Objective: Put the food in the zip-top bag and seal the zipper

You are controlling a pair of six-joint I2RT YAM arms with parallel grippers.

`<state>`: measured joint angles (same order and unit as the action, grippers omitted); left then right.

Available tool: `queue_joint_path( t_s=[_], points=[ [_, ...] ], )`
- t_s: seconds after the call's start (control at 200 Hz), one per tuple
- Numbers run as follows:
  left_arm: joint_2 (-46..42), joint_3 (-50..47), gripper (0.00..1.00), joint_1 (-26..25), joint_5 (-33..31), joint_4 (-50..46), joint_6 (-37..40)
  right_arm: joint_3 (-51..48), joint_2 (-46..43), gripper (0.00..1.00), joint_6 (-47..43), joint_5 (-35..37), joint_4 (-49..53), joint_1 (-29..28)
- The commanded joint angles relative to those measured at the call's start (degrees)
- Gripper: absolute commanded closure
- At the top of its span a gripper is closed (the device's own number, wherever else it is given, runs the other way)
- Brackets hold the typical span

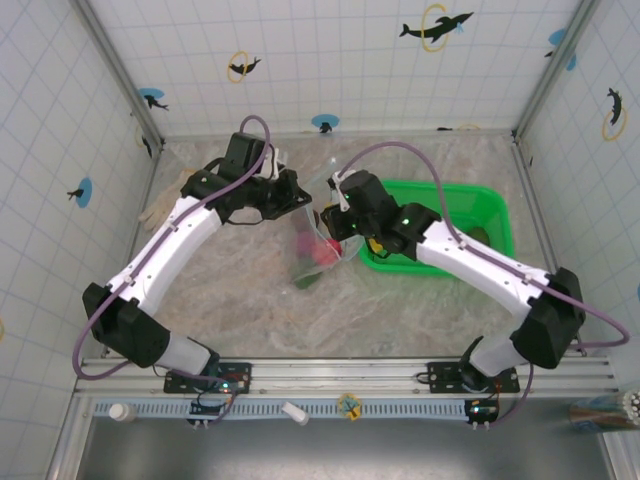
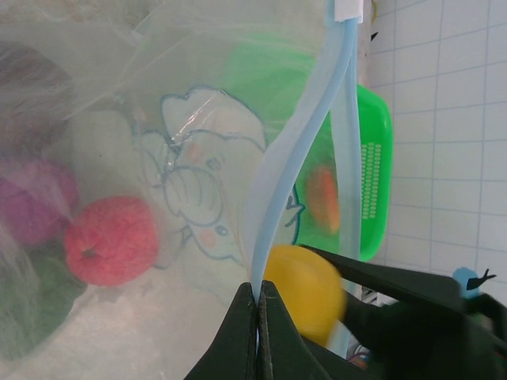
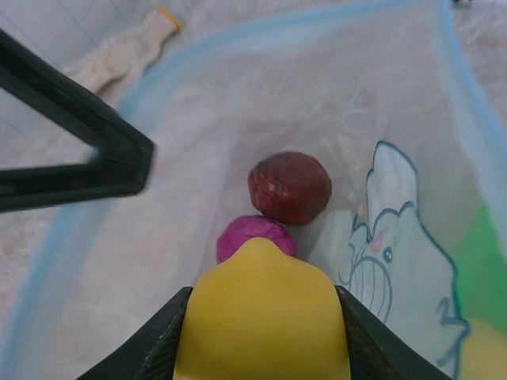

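Here, two robot arms meet over a clear bag [image 1: 318, 250] lying mid-way across a marbled table [image 1: 230, 300]. The left gripper [image 2: 257, 307] is clenched on the bag's pale-blue zipper strip [image 2: 277, 182], lifting one lip so the mouth gapes. The right gripper [image 3: 261, 332] grasps a yellow toy [image 3: 261, 293] and holds it at the open mouth, above the toys already inside: a maroon toy [image 3: 289, 188], a purple toy [image 3: 252, 236] and a red toy [image 2: 111, 241]. Something dark green lies in there too (too blurred through the plastic to name). Just beside the bag, under the right arm, sits a green basket [image 1: 450, 186]; an orange toy [image 2: 323, 196] appears to lie in it. A white glove [image 3: 119, 55] lies on the table, apart from the bag.

Likely trouble: the bag is floppy and is held at one spot only, so the free lip could sag across the opening and the yellow toy could land on it and roll onto the table. If the strip slips from the left fingers, the mouth would collapse. A tug could also tip the bag and spill the round toys.

No words, brand or label can be read. The bag bears a cartoon elephant [image 3: 404, 237] in blue outline; the wall tiles carry dolphin stickers [image 1: 432, 28], without text.
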<state>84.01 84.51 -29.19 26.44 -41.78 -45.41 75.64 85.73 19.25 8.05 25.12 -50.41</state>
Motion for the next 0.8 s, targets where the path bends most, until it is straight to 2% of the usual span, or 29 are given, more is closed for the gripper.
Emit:
queue_joint_path(
  t_s=[0.0, 0.08, 0.185, 0.28, 0.631, 0.796],
  points=[
    [0.2, 2.3, 1.00, 0.3, 1.1, 0.1, -0.8, 6.3, 5.1, 0.54, 0.1, 1.3, 1.0, -0.2],
    [0.2, 2.8, 1.00, 0.3, 0.7, -0.3, -0.7, 10.2, 10.1, 0.51, 0.5, 2.4, 3.5, -0.2],
    [0.1, 2.7, 1.00, 0.3, 0.5, -0.6, -0.5, 13.3, 13.3, 0.30, 0.7, 1.9, 5.3, -0.2],
    [-0.1, 2.3, 1.00, 0.3, 0.4, -0.9, -0.4, 13.3, 12.3, 0.26, 0.8, 1.2, 4.1, -0.3],
    [0.0, 1.5, 1.00, 0.6, -0.4, -1.5, 0.5, 7.4, 0.8, 0.33, -0.5, 1.2, -2.1, 0.4],
    [0.6, 2.1, 1.00, 0.8, -0.7, -1.4, 0.8, -1.5, -10.1, 0.37, 0.2, 2.7, -10.1, 1.6]
  ],
)
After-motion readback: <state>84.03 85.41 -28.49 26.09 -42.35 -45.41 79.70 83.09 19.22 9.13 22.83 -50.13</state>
